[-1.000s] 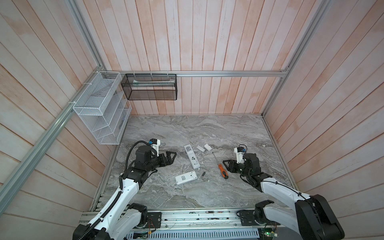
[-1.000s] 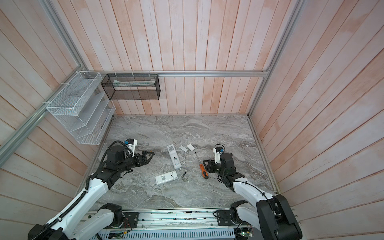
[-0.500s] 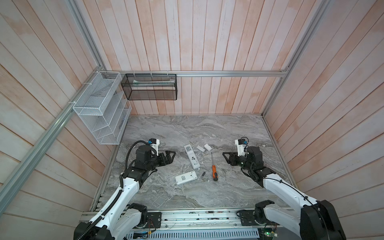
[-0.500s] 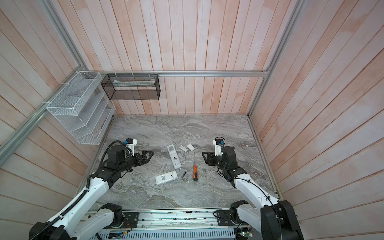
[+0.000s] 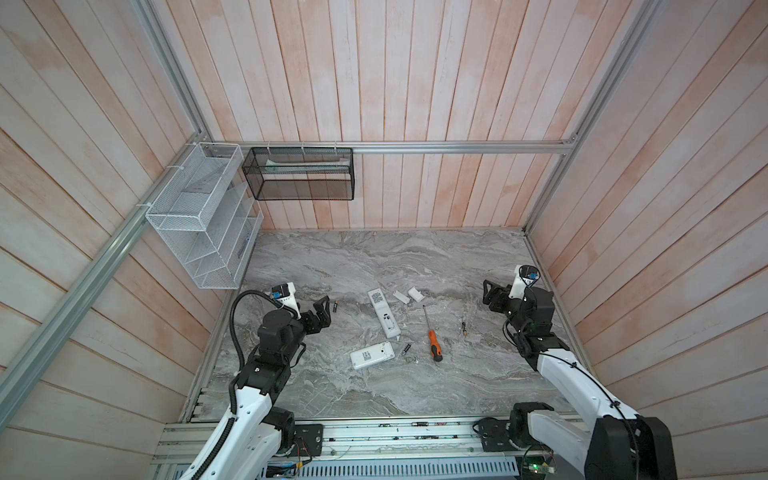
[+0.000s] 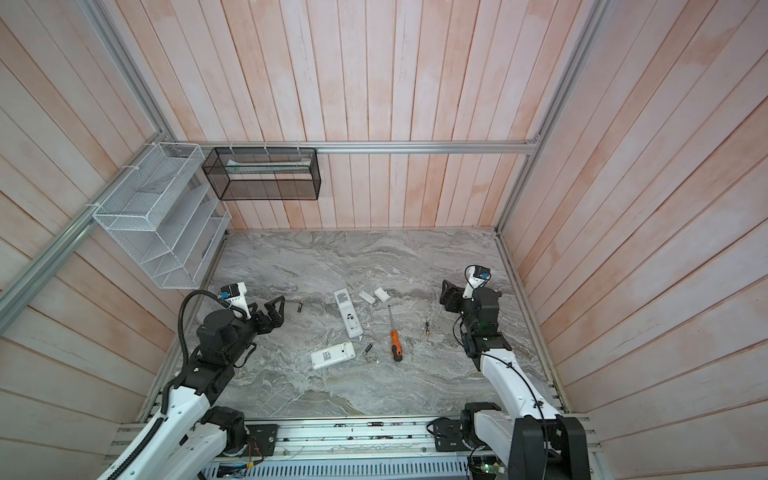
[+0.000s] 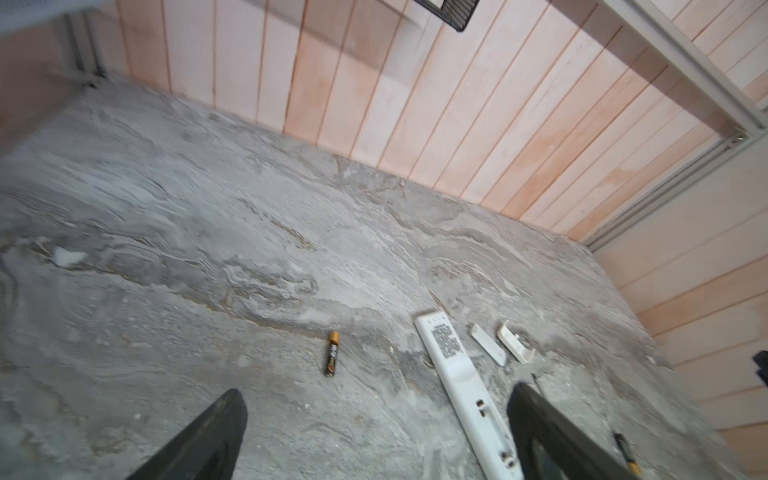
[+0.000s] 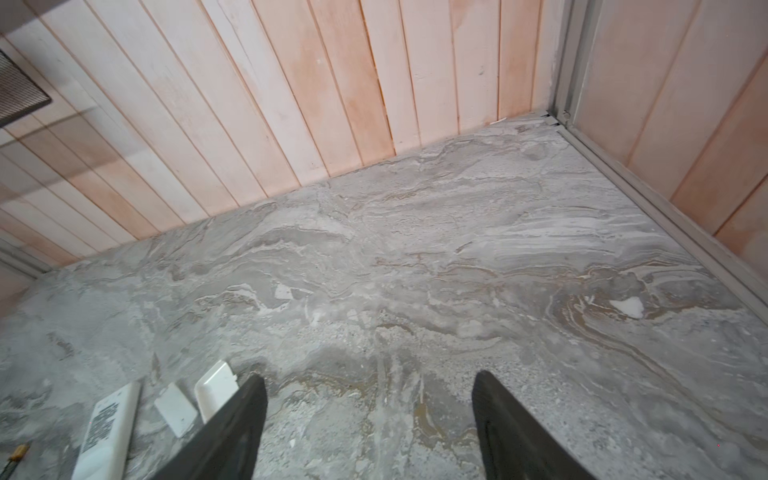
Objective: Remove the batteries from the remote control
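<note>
One change: right gripper [image 5: 491, 292] dropped screwdriver [image 5: 431, 338], jaws apart, pulled back.

The worktop [image 5: 374, 257] is a grey marbled slab. Pale pink-white plank walls [image 5: 415, 83] enclose three sides, framed by aluminium rails [image 5: 457, 147]. A white wire rack [image 5: 195, 232] hangs beyond the left fingers [image 7: 203, 444]. A black mesh basket [image 5: 299, 178] hangs on the back wall.

Tabletop [image 5: 353, 257]: matt, grey marble-look stone. Remote [image 5: 384, 320]: smooth white plastic, slight sheen. Screwdriver [image 5: 433, 345]: orange-black plastic handle, bare metal shaft. Walls [image 5: 374, 83]: pale wood planks, matt.
</note>
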Action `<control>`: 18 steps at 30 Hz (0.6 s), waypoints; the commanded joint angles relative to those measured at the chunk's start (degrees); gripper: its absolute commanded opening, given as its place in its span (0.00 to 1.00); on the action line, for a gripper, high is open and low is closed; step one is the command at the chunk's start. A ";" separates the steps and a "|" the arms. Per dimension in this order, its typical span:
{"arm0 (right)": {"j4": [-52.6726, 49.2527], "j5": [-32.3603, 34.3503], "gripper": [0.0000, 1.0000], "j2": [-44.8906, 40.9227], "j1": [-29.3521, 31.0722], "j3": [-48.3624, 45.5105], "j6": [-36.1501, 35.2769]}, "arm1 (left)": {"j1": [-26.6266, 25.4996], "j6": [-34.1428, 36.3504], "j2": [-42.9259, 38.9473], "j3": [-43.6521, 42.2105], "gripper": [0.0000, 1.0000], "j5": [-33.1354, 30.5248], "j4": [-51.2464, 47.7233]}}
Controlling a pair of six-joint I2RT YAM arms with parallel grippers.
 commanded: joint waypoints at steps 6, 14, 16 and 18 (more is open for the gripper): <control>7.38 -1.83 0.80 10.77 -3.28 3.11 -6.95 | 0.87 11.69 -0.43 -5.74 1.00 -17.08 14.94; 10.68 -8.30 0.80 15.69 -5.70 2.80 -11.87 | 5.54 15.89 11.62 -7.92 1.00 -14.66 26.07; 12.27 -9.46 0.80 15.96 -6.26 1.95 -12.42 | 6.66 16.55 15.64 -8.39 1.00 -13.52 29.11; 14.87 -10.52 0.80 16.33 -6.45 0.74 -12.96 | 7.89 16.37 19.01 -8.75 1.00 -12.39 31.84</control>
